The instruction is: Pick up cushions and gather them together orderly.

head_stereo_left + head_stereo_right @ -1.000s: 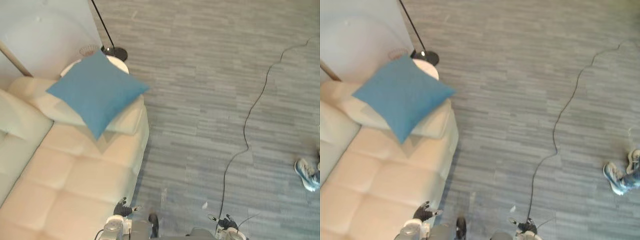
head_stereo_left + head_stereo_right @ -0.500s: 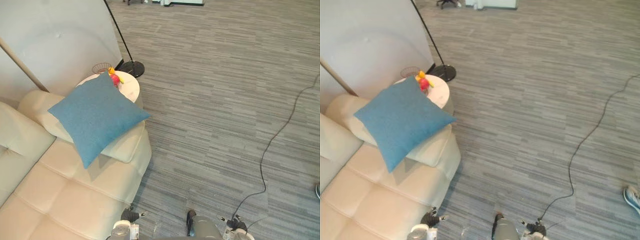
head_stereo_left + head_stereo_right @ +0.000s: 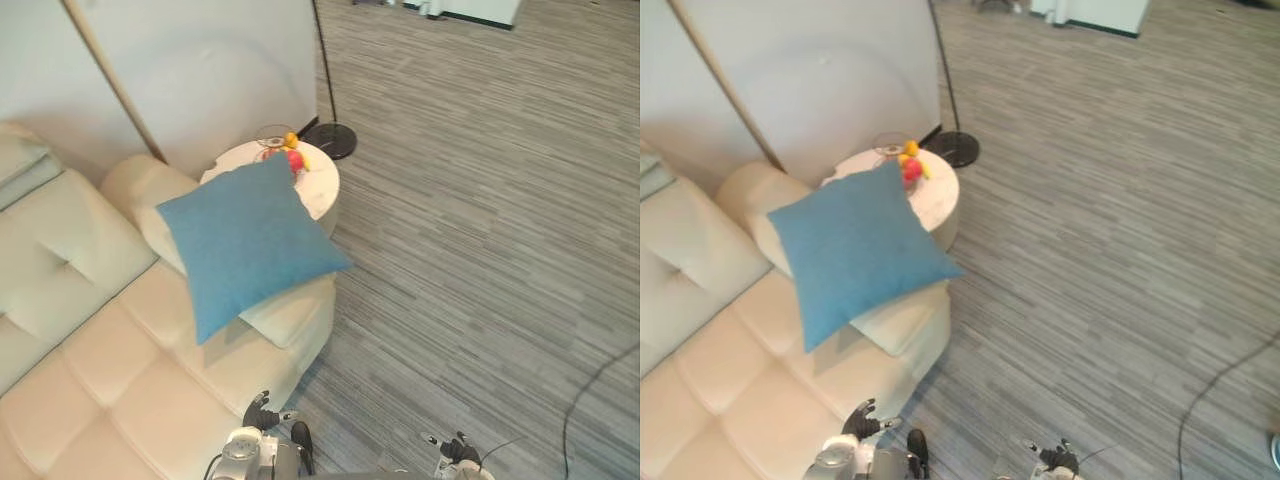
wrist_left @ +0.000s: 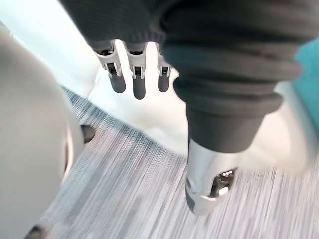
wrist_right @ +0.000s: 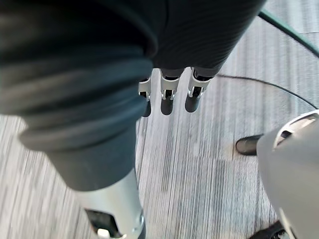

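A blue square cushion (image 3: 248, 240) leans on the cream sofa's armrest (image 3: 150, 190), one corner hanging over the edge toward the floor. A pale headrest is at the sofa's far left back. My left hand (image 3: 262, 412) hangs low at the bottom edge beside the sofa's front corner, fingers (image 4: 138, 84) straight and holding nothing. My right hand (image 3: 455, 449) hangs over the grey floor at the bottom, fingers (image 5: 168, 101) straight and empty. Both hands are well below the blue cushion.
A round white side table (image 3: 318, 192) with a wire bowl of fruit (image 3: 286, 158) stands behind the armrest. A floor lamp's black base (image 3: 330, 140) sits beside it, against a pale wall panel (image 3: 200, 70). Grey carpet (image 3: 480, 220) spreads to the right.
The whole picture has swung, so the camera has moved: sofa, cushion and side table now sit further right and more central. Both hands stay low and empty.
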You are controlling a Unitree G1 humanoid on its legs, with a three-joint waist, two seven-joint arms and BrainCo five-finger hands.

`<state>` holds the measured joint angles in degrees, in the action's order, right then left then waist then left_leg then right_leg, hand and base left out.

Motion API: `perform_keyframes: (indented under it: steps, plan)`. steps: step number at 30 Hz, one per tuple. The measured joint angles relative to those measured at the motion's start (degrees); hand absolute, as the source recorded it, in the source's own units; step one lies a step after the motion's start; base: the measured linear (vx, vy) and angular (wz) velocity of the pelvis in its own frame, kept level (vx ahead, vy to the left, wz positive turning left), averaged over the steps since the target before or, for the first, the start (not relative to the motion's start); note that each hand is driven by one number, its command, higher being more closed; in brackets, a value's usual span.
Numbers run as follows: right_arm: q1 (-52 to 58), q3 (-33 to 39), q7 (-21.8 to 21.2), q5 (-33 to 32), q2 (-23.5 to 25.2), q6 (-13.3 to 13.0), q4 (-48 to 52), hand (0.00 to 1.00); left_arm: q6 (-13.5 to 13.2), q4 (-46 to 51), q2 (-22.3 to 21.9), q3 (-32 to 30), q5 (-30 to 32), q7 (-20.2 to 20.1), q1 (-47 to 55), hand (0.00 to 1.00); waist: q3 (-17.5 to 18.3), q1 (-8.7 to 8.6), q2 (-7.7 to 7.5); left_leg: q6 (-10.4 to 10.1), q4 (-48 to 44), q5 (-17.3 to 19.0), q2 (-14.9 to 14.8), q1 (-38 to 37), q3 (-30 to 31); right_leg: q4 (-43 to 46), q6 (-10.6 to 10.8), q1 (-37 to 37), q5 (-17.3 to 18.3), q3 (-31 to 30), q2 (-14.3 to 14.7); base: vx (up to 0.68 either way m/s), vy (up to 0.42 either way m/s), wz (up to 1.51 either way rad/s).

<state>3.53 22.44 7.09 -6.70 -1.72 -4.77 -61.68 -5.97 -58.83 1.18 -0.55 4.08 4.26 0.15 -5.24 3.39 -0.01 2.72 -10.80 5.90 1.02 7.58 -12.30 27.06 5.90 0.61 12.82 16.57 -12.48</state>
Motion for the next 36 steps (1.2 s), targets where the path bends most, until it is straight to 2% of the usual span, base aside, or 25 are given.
perform_keyframes:
  steps: [1, 2, 4, 6, 8, 9, 10, 12, 13, 14, 15, 16, 19, 22, 24, 26, 27, 34, 36]
  plan:
    - [0.3, 0.0, -0.1, 0.0, 0.9, 0.0, 0.0, 0.0, 0.1, -0.4, 0.3, 0.4, -0.3, -0.1, 0.3, 0.0, 0.0, -0.1, -0.15, 0.4, 1.3, 0.5, 1.1, -3.0, 2.1, 11.4, 2.7, -3.6, -1.8, -2.4, -1.9, 0.28, 0.094, 0.68]
    - [0.5, 0.0, -0.2, 0.0, 1.2, 0.0, 0.1, 0.0, 0.1, -0.3, 0.6, 0.5, -0.3, -0.1, 0.6, 0.0, 0.1, -0.16, -0.33, 0.4, 1.5, 0.7, 1.3, -3.7, 2.6, 14.0, 3.0, -4.3, -1.7, -3.2, -2.0, 0.25, 0.043, 0.66]
    - [1.2, 0.0, -0.6, 0.0, 1.3, -0.1, 0.3, 0.0, 0.1, -0.3, 1.8, 0.5, -0.3, 0.0, 1.8, 0.0, 1.0, -0.37, -0.57, 0.4, 2.7, 1.3, 1.7, -7.1, 5.5, 19.2, 1.1, -8.1, 2.4, -5.0, -1.3, 0.34, -0.011, 0.72]
    - [1.2, 0.0, -0.7, 0.0, 1.4, -0.2, 0.9, 0.0, 0.1, -0.4, 1.9, 0.4, -0.4, 0.0, 1.8, 0.0, 1.1, -0.51, -0.46, 0.4, 3.4, 1.3, 1.4, -8.6, 8.7, 16.5, -0.3, -10.6, 4.5, -5.6, 0.6, 0.26, -0.046, 0.87]
    - [1.3, 0.0, -0.9, -0.1, 1.3, -0.5, 2.5, 0.0, 0.1, -0.3, 0.6, -0.8, -0.3, 0.1, 1.5, 0.0, 0.6, -0.98, 0.7, 0.1, 3.8, 1.5, -0.1, -9.4, 14.2, 8.3, -1.3, -13.8, 4.9, -11.0, 5.5, 0.22, -0.136, 1.12]
    - [1.2, 0.0, -0.9, -0.2, 1.2, -0.5, 2.5, 0.0, 0.1, -0.3, 0.4, -0.8, -0.3, 0.1, 1.4, 0.0, 0.5, -1.01, 0.82, -0.1, 3.8, 1.7, -0.5, -9.7, 15.0, 6.8, -1.3, -14.0, 4.8, -12.3, 6.2, 0.28, -0.259, 1.17]
    - [1.3, -0.2, -0.9, -0.2, 1.2, -0.5, 2.5, 0.0, 0.1, -0.3, 0.1, -1.3, -0.3, 0.1, 1.5, 0.0, 0.6, -1.02, 0.96, -1.4, 3.5, 2.4, -1.2, -9.9, 17.0, 0.5, -0.9, -14.5, 2.4, -17.1, 8.0, 0.19, -0.224, 0.98]
    - [1.5, -0.4, -0.9, -0.2, 1.8, -0.5, 2.3, 0.0, 0.0, -0.2, 0.1, -2.7, -0.3, 0.1, 1.8, 0.0, 1.1, -1.04, -0.42, -2.9, 2.9, 3.3, -0.9, -9.6, 17.7, -5.1, -1.3, -14.0, -2.1, -19.8, 7.5, 0.18, -0.266, 0.91]
    - [2.2, -0.4, -1.2, -0.6, 3.1, -0.6, 2.4, 0.0, 0.0, -0.5, 0.5, -3.9, -0.3, 0.2, 1.5, 0.0, 1.2, -1.03, -2.47, -4.7, 1.9, 4.8, -0.1, -10.1, 17.9, -6.7, -1.7, -13.0, -5.4, -19.7, 5.5, 0.16, -0.331, 0.85]
    - [2.5, -0.3, -1.1, -0.5, 2.2, -0.6, 2.5, 0.0, -0.1, -0.2, -0.9, -5.1, -0.3, 0.3, 1.7, 0.0, 1.6, -0.95, -1.03, -5.5, 1.2, 5.2, -2.2, -9.6, 16.4, -7.6, -2.4, -11.6, -5.1, -16.9, 6.4, 0.17, -0.33, 0.8]
    - [2.6, -0.3, -1.1, -0.6, 1.9, -0.7, 2.6, 0.0, -0.1, -0.3, -1.4, -5.2, -0.3, 0.3, 1.8, 0.0, 2.0, -0.97, -0.37, -5.8, 1.0, 5.4, -2.8, -9.6, 15.6, -8.0, -2.5, -11.3, -5.1, -16.4, 6.8, 0.17, -0.252, 0.61]
    - [2.5, -0.5, -1.1, -0.5, 1.0, -0.6, 2.6, 0.0, -0.3, -0.2, -2.9, -5.4, -0.3, 0.4, 2.4, 0.0, 2.6, -0.86, 1.37, -6.8, 1.8, 5.6, -5.0, -9.7, 14.8, -9.5, -3.3, -10.3, -5.0, -14.3, 8.2, 0.17, -0.234, 0.44]
    - [2.3, -0.7, -1.1, -0.5, 0.8, -0.5, 2.4, 0.0, -0.6, -0.3, -3.8, -7.0, -0.3, 0.3, 2.3, 0.0, 2.7, -0.6, 1.75, -8.8, 4.4, 4.3, -7.4, -10.1, 15.3, -11.7, -4.7, -9.0, -4.8, -11.8, 10.3, 0.11, -0.163, 0.33]
    - [2.4, -0.6, -1.0, -0.6, 1.2, -0.5, 2.3, 0.0, -0.7, -0.3, -3.7, -7.1, -0.3, 0.4, 2.1, 0.0, 2.4, -0.69, 1.51, -9.7, 4.5, 3.2, -8.0, -10.6, 16.1, -13.3, -5.3, -6.6, -4.5, -9.2, 10.6, 0.1, -0.109, 0.39]
    - [2.5, -0.5, -1.0, -0.5, 1.2, -0.6, 2.3, 0.0, -0.8, -0.3, -3.6, -7.0, -0.3, 0.4, 2.0, 0.0, 2.0, -0.77, 0.96, -9.8, 4.4, 2.8, -8.1, -10.6, 15.8, -14.0, -5.3, -5.5, -4.5, -8.0, 10.4, 0.06, -0.035, 0.45]
    - [2.0, -0.1, -1.0, -0.5, 1.6, -0.6, 2.2, 0.0, -0.8, -0.3, -3.0, -6.2, -0.3, 0.4, 1.7, 0.0, 1.6, -0.96, 0.29, -9.7, 4.3, 0.8, -7.4, -9.5, 13.7, -14.8, -5.2, -4.8, -4.5, -6.4, 9.1, 0.02, 0.002, 0.54]
    - [1.9, 0.1, -1.0, -0.6, 1.7, -0.6, 2.1, 0.0, -0.9, -0.3, -2.1, -4.2, -0.3, 0.5, 1.7, 0.0, 1.5, -1.3, 0.05, -9.1, 4.7, -0.7, -7.0, -8.7, 10.7, -15.6, -5.2, -4.6, -4.5, -4.7, 8.1, 0.0, 0.004, 0.47]
    - [1.5, 2.1, -0.6, -1.2, 1.4, -0.7, 2.0, 0.0, -0.8, -0.5, 0.3, -2.3, -0.3, 0.6, 2.2, 0.0, 1.5, -2.1, 0.52, -8.8, 9.7, -4.5, -6.5, -9.5, 9.6, -19.4, -5.3, -2.0, -6.1, -0.7, 8.0, -0.01, -0.01, 0.34]
    - [1.4, 2.2, -0.5, -1.3, 1.1, -0.8, 2.0, 0.0, -0.8, -0.9, 0.8, -2.3, -0.3, 0.6, 2.5, 0.0, 1.5, -2.33, 0.54, -8.8, 10.4, -4.5, -6.6, -10.2, 9.5, -19.9, -5.3, -1.3, -6.4, -0.6, 8.3, -0.03, 0.002, 0.08]
